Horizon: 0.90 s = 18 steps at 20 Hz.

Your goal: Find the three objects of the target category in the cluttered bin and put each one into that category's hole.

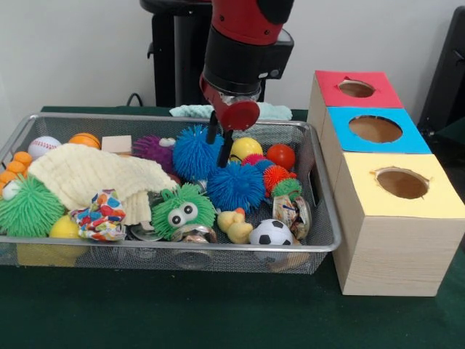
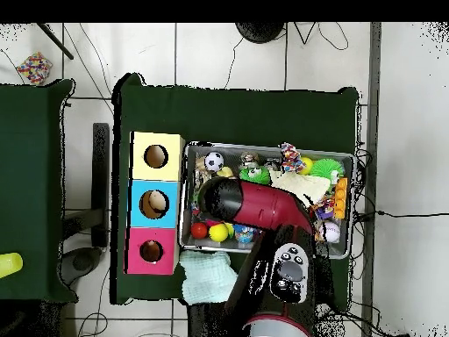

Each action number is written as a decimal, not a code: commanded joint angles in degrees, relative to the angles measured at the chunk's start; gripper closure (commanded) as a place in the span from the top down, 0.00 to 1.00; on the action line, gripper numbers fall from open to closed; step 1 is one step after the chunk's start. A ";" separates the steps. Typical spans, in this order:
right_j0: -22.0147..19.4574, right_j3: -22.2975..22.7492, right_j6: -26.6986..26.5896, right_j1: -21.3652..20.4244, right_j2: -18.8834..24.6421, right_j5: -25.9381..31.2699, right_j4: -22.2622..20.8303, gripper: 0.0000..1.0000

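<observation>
Front view: wire mesh bin [image 1: 325, 218] on the green table [image 1: 218, 313], packed with toys. Beside it, a wooden box with three coloured tops in a row, each with one round hole: red hole [image 1: 356, 89], blue hole [image 1: 375, 129], yellow hole [image 1: 402, 183]. Spiky rubber balls counted: two blue, the upper blue spiky ball [image 1: 190, 154] and the lower blue spiky ball [image 1: 236, 187], touching each other near the bin's middle; one purple spiky ball [image 1: 149, 148] at the far wall; one orange-red spiky ball [image 1: 277, 175]; one large green spiky ball [image 1: 27, 209] at the left end; one green spiky ball with googly eyes [image 1: 182, 211]. Smooth balls: one baseball [image 1: 43, 145], two yellow balls, one orange ball, one red ball [image 1: 281, 155], one soccer ball [image 1: 270, 233]. Also one yellow rubber duck [image 1: 234, 225] and one cream knitted cloth [image 1: 91, 173] draped over the left half. Gripper [image 1: 219, 142] hanging just above the two blue balls, at the upper one's right edge, its two dark prongs wide open, gripping nothing. All three holes showing empty.
</observation>
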 commanded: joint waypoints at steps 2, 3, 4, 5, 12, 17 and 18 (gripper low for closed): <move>-11.69 5.06 -25.66 -5.08 16.82 -1.70 -9.39 1.00; -11.72 4.74 -24.94 -5.13 16.98 -0.63 -9.78 1.00; -11.76 4.58 -23.95 -4.98 17.29 -0.34 -10.55 1.00; -11.93 4.81 -22.65 -4.83 17.67 -0.29 -11.07 1.00; -11.22 2.75 -16.22 -0.79 19.14 -0.01 -13.94 1.00; -9.29 -1.15 -13.92 1.21 18.05 1.14 -16.09 1.00; -9.13 -1.39 -13.14 1.65 18.09 0.92 -16.06 1.00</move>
